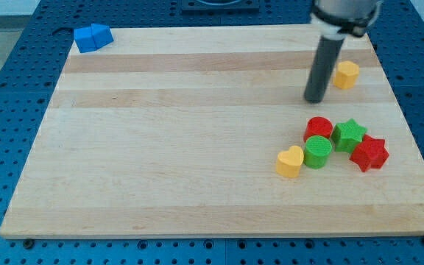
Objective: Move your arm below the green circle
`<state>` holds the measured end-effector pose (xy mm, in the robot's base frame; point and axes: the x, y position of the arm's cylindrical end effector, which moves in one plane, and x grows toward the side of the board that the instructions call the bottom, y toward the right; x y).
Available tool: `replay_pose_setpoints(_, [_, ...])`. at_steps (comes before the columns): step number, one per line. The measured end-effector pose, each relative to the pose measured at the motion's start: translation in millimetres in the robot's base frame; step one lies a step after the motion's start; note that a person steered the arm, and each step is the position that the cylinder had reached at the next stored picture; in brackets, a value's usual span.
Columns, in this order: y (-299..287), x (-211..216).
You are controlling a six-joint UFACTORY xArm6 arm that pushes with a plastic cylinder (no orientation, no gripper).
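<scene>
The green circle lies on the wooden board at the view's lower right, in a tight cluster. A red circle touches it above, a green star is at its upper right, a red star to its right and a yellow heart at its left. My tip is the lower end of the dark rod. It stands above the cluster, just above the red circle and apart from it.
A yellow hexagon lies right of the rod near the board's top right. Two blue blocks sit at the board's top left corner. A blue perforated table surrounds the board.
</scene>
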<state>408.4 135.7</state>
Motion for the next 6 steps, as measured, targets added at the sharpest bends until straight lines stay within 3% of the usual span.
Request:
replay_pose_setpoints(2, [-115.1,70.4])
replay_pose_setpoints(3, [-125.5,118.5])
replay_pose_setpoints(4, [-114.2,157.5])
replay_pose_setpoints(5, [-62.5,178.3])
replay_pose_setpoints(6, [-11.7,177.7])
